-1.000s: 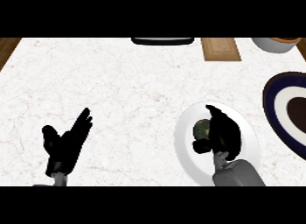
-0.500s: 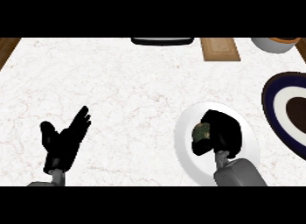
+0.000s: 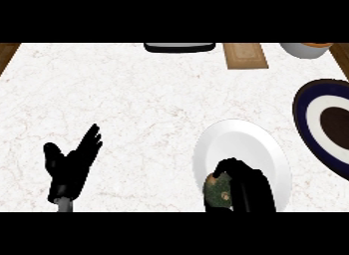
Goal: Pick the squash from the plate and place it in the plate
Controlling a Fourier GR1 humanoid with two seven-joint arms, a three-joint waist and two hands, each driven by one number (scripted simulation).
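The squash [image 3: 219,190] is low in the frame, a bit right of the middle. It is green with small spots and has a bit of orange at its top. It sits at the bottom edge of the white plate [image 3: 238,142]. I cannot tell if it rests on the plate or is just above it.

The right hand [image 3: 248,190] is right on the squash. Its fingers [image 3: 232,164] are bent over the top of the squash and wrap around its right side. The hand hides a lot of the squash, and only the left part shows.

The white plate is round and bare above the hand. To its right, at the right edge of the frame, is a dark blue plate [image 3: 300,122]. It has a white ring and a brown middle. The two plates are near each other but do not touch.

The left hand [image 3: 69,167] is at the lower left. It is open, with its fingers straight and pointing up, and it holds nothing. It is well apart from both plates.

All of this is on a white stone counter [image 3: 133,99]. At the top edge are a black thing [image 3: 179,47], a wooden board [image 3: 245,55] and a bowl [image 3: 307,49] in the upper right.
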